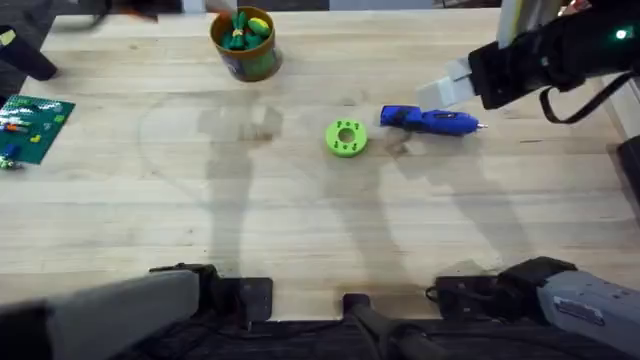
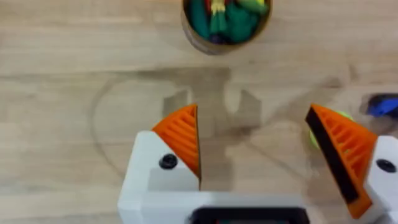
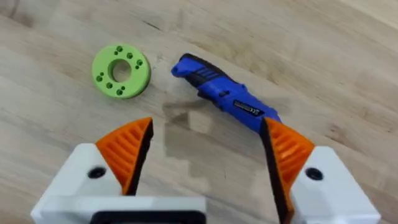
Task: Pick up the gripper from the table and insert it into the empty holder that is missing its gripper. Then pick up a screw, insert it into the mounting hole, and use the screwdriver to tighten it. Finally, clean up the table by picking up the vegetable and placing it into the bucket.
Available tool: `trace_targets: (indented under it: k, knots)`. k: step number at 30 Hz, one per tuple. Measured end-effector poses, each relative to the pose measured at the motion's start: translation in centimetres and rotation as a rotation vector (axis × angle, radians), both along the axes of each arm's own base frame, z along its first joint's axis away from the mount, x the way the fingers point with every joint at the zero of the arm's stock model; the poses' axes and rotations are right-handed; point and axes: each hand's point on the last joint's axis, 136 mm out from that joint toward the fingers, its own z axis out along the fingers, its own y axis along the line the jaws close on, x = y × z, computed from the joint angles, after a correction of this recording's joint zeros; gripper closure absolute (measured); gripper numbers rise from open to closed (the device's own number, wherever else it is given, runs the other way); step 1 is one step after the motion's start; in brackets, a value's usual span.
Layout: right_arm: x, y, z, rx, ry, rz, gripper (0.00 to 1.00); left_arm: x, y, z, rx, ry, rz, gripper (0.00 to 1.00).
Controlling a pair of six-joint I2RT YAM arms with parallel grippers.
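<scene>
My right gripper [image 3: 202, 165] spread, empty, above table [image 3: 323, 43]. Blue screwdriver [image 3: 224, 93] lies just ahead of my fingertips, green disc [image 3: 121, 70] beside its butt. Step: screwdriver pickup, I judge. Next: stay put while left arm moves. Left gripper [image 2: 255, 149] spread, moving; bucket [image 2: 226, 25] ahead of it.

Robotics lab or workshop bench: pale plank table [image 1: 300, 220], green circuit board [image 1: 35, 128], blue electric screwdriver [image 1: 430, 120], lime-green machined disc [image 1: 346, 138].

In the left wrist view the bucket [image 2: 227, 25] was cut off by the frame edge, its contents blurred. The screwdriver [image 3: 225, 98] was partly hidden behind a pad of the right gripper [image 3: 208, 163]. A green board [image 1: 32, 128] was clipped at the tabletop [image 1: 300, 220] edge.
</scene>
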Motion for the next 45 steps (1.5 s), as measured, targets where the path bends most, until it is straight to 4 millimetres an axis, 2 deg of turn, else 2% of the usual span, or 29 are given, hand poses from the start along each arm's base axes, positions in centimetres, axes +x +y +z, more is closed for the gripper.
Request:
trace_targets:
  k: [3,7,13,45]
  knots:
    - [0.0,0.0,0.0,0.000,0.001,0.000,0.014,-2.8,-0.8,-2.2,-0.012,0.061,-0.013,0.015]
    - [0.0,0.0,0.0,-0.001,0.002,0.000,0.014,-5.6,-2.9,-4.7,-0.033,0.158,-0.072,0.015]
    - [0.0,0.0,-0.1,-0.001,0.003,0.000,0.014,-7.2,-5.6,-7.6,-0.043,0.243,-0.154,0.015]
    - [0.0,0.0,-0.1,-0.001,0.003,0.000,0.014,-7.2,-5.6,-7.6,-0.043,0.243,-0.154,0.015]
